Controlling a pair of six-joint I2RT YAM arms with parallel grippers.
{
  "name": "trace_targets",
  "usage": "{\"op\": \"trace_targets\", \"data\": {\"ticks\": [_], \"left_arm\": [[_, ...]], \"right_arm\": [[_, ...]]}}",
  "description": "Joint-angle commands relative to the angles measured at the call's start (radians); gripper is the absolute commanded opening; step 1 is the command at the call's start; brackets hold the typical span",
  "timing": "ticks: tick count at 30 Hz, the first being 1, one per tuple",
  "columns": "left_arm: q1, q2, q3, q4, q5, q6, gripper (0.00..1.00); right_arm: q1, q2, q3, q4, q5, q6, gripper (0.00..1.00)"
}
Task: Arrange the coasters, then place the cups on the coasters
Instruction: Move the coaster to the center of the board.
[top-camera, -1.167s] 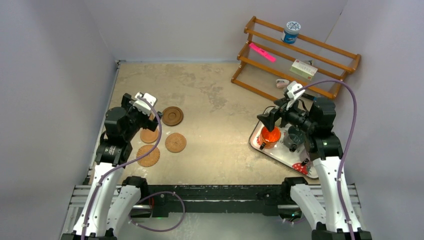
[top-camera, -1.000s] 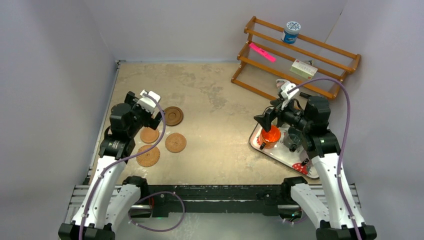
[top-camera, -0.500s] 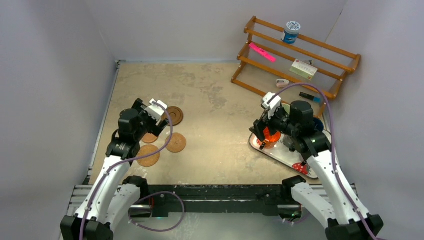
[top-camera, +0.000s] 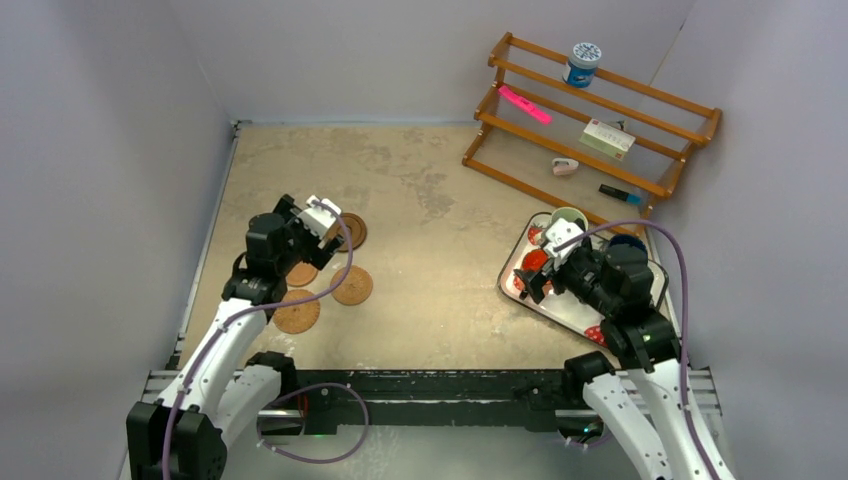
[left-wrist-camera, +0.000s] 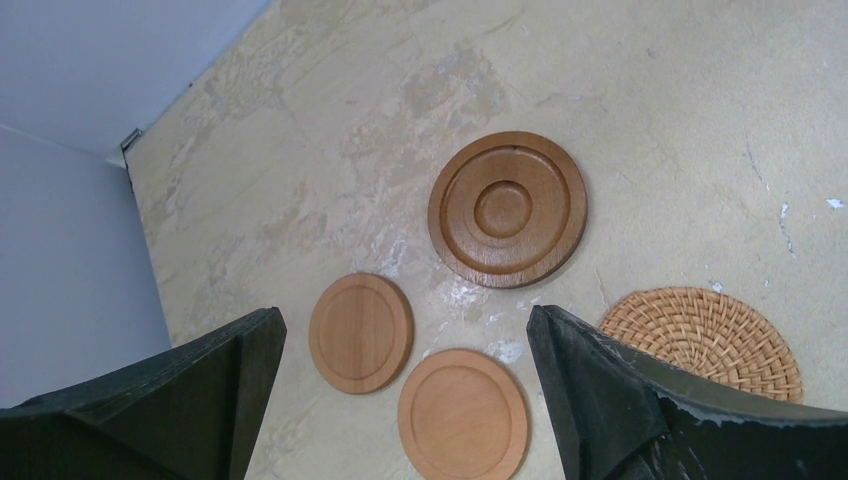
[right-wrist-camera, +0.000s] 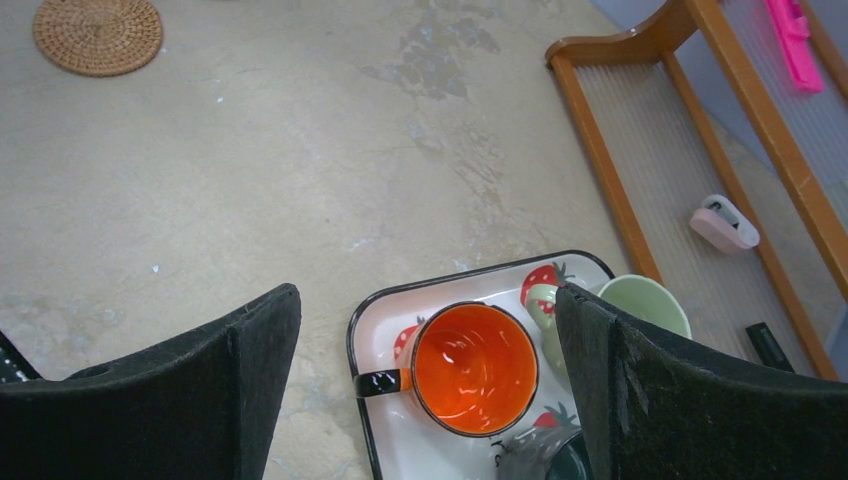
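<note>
Mottled beige stone-look bench (top-camera: 440, 190) carries every item; the surface is hard, flat and matt. A slatted wooden rack (right-wrist-camera: 600, 150) stands at the far right and is not part of the task. Just in front of it lies a white strawberry-print tray with black rim (right-wrist-camera: 480, 282), holding the cups crowded together.

Cups: the orange handled cup (right-wrist-camera: 475, 368) sits at the tray's left corner, handle pointing left. The pale green cup (right-wrist-camera: 645, 305) is just beside it; contact cannot be told. A dark cup (right-wrist-camera: 540, 462) shows only in part. All are judged rigid, glossy-walled and breakable, so liable to slip. The soundest hold is one jaw inside the rim and one outside, on the side clear of neighbours. The right gripper (right-wrist-camera: 428, 290) hovers over the orange cup, jaws spread to their widest, holding nothing.

Coasters: all lie flat on the left of the bench, well apart from the tray, close together without overlap:
- dark round wooden coaster with turned concentric rings (left-wrist-camera: 507, 209)
- two smooth pale wooden discs (left-wrist-camera: 360, 332) (left-wrist-camera: 463, 416)
- woven rattan disc (left-wrist-camera: 712, 337)
- second woven disc (top-camera: 297, 312), nearer the arm bases

They are judged light, stiff and thin, offering little edge. Pinch across the width with the jaws low to the bench, or slide them. The left gripper (left-wrist-camera: 402, 315) hangs above them, jaws fully apart and empty.
</note>
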Motion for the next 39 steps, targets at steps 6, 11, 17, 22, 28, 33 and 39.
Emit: {"op": "trace_targets", "data": {"ticks": [6,11,17,22,28,33,39], "left_arm": [[-0.004,0.072,0.011,0.179,0.028,0.007,1.00],[-0.004,0.164,0.072,0.204,0.025,-0.009,1.00],[-0.004,0.222,0.079,0.258,0.087,0.000,1.00],[-0.004,0.265,0.054,0.311,0.085,-0.021,1.00],[-0.004,0.282,0.062,0.290,0.087,0.020,1.00],[-0.008,0.338,0.061,0.309,0.123,0.040,1.00],[-0.029,0.431,0.108,0.312,0.057,0.072,1.00]], "right_arm": [[0.004,-0.077,-0.017,0.042,0.085,0.021,0.99],[0.004,-0.090,-0.046,0.049,0.073,0.021,0.99],[0.004,-0.145,-0.087,0.060,0.070,0.005,0.99],[0.004,-0.162,-0.098,0.048,0.048,-0.009,0.99],[0.004,-0.129,-0.073,0.031,0.019,-0.026,0.99],[0.004,-0.096,-0.058,0.037,0.016,-0.047,0.99],[0.004,-0.062,-0.037,0.039,0.073,-0.089,0.99]]}}
